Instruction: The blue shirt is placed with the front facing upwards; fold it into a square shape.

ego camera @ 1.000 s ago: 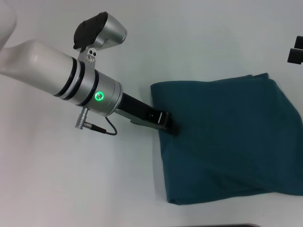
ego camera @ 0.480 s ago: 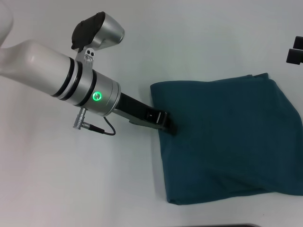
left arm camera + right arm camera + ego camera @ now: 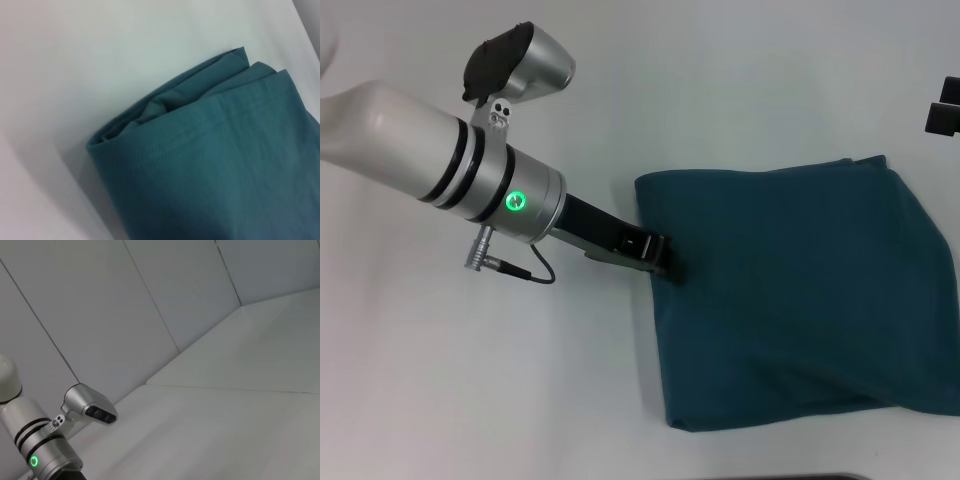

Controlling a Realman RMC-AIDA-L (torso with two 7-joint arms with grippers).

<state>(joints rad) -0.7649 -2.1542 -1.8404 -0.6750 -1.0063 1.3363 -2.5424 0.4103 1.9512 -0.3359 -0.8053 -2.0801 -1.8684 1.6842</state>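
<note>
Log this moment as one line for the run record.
blue shirt: folded, near-square | left pincer: at shirt's left edge | right pincer: far right, off shirt

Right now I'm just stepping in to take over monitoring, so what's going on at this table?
The robot is folding a dark teal-blue cotton shirt on the white table. The shirt already lies folded into a rough square, several layers thick. The left gripper sits at the shirt's left edge, low against the fabric. The right gripper is parked at the table's far right, away from the shirt.
</note>
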